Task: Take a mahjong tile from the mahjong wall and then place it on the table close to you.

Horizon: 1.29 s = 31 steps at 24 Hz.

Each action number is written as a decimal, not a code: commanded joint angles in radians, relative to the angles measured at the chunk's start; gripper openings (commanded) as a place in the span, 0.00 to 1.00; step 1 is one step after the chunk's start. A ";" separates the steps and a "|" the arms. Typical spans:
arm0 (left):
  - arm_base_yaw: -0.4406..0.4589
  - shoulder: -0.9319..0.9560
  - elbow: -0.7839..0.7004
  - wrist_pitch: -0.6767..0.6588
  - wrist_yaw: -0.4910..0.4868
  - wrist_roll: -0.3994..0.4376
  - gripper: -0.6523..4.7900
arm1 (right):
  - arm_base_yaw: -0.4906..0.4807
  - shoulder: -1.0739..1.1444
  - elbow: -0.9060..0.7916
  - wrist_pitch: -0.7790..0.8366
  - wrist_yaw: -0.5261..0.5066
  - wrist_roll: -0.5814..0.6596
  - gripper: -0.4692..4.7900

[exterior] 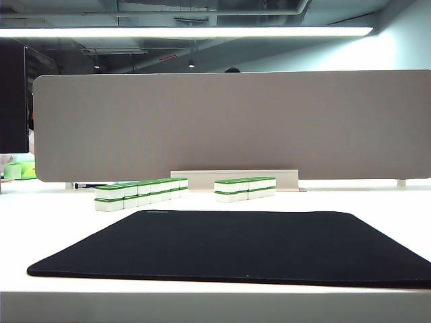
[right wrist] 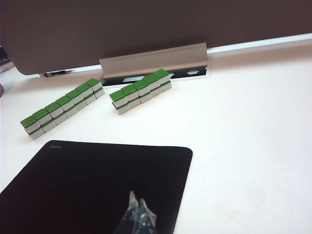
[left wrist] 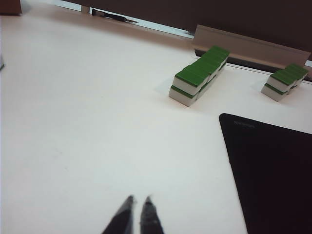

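The mahjong wall stands on the white table (exterior: 377,202) beyond the black mat, in two green-topped runs stacked two high: a longer one (exterior: 138,192) (left wrist: 199,75) (right wrist: 61,107) and a shorter one (exterior: 245,188) (left wrist: 285,80) (right wrist: 141,90). Neither arm shows in the exterior view. My left gripper (left wrist: 138,199) hangs shut over bare table beside the mat's corner, well short of the longer run, holding nothing. Above the black mat, my right gripper (right wrist: 137,197) is shut and empty, far from both runs.
A black rectangular mat (exterior: 242,245) (left wrist: 273,170) (right wrist: 97,180) covers the near middle of the table. A grey partition (exterior: 236,124) with a low metal base rail (exterior: 236,177) closes off the back. A green object (exterior: 17,169) sits far left.
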 commanded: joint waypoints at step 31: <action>0.002 0.001 0.034 -0.004 0.213 -0.027 0.16 | 0.293 0.433 0.087 0.286 -0.130 -0.003 0.09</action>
